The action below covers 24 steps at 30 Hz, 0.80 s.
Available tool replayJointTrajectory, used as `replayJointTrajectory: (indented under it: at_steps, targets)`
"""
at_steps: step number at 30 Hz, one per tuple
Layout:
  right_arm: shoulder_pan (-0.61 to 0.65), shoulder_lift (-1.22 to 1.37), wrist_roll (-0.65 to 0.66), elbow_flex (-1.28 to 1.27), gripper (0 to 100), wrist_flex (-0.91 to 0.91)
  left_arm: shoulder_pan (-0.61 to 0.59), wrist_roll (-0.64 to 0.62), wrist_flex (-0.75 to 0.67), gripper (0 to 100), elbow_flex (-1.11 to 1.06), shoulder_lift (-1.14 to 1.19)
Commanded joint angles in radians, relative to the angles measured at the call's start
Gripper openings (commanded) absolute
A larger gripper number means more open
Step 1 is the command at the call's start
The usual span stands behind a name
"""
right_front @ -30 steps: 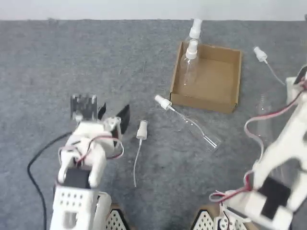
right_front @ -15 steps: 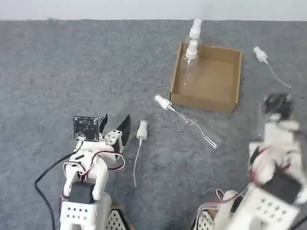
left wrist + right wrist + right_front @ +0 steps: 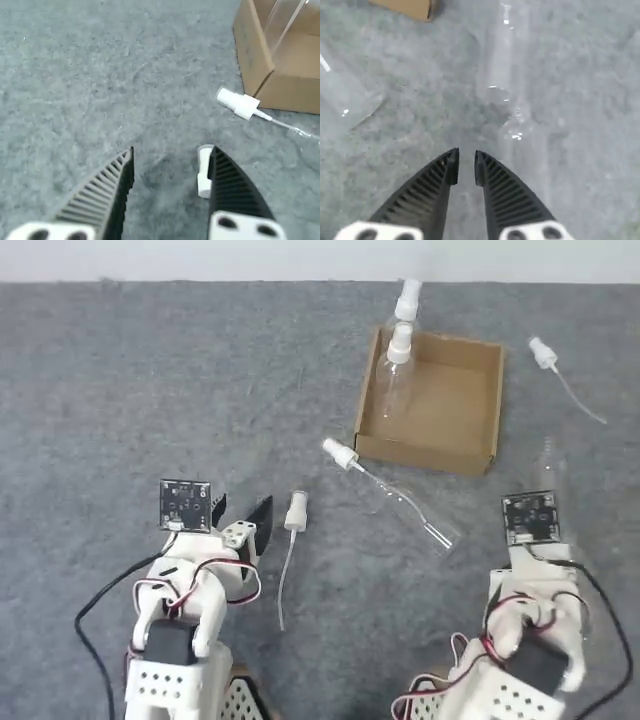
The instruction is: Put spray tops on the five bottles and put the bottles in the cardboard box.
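High view has the cardboard box (image 3: 420, 453) holding a clear, white-capped bottle (image 3: 396, 375) at its far corner, with a second bottle, its spray top not seated, lying just off its near wall. Left gripper (image 3: 171, 150) gapes, released, beside a loose white spray top (image 3: 204, 172) well short of the box. Right gripper (image 3: 466, 151) is all but clenched, empty, near an uncapped bottle (image 3: 507, 65) by the box's corner.

A bench (image 3: 150, 370) spreads across the high view, covered edge to edge in a grey, felt-like fabric with a faintly mottled nap. Along the 12 o'clock edge runs a pale strip (image 3: 200, 260), whitish and plain; whether it is wall or bare surface cannot be told. The light is soft and even, leaving only faint, blurred shadows on the fabric.
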State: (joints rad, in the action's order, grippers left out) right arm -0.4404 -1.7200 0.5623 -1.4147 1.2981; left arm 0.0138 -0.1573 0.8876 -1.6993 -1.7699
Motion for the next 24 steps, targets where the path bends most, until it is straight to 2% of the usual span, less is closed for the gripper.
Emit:
replayJointTrajectory:
  at_steps: [1, 10, 20, 24]
  targets:
    - [0.024, -0.059, 0.012, -0.129, 0.6, -0.11, -0.005, -0.002, 0.008, 22, 0.01, 0.015]
    - [0.048, -0.094, 0.018, -0.186, 0.6, -0.147, 0.005, -0.002, 0.106, 22, 0.01, 0.011]
    - [0.054, -0.094, 0.02, -0.267, 0.6, -0.142, -0.003, -0.003, 0.124, 22, 0.01, 0.014]
    - [0.056, -0.093, 0.02, -0.269, 0.6, -0.142, -0.002, -0.005, 0.288, 22, 0.01, 0.009]
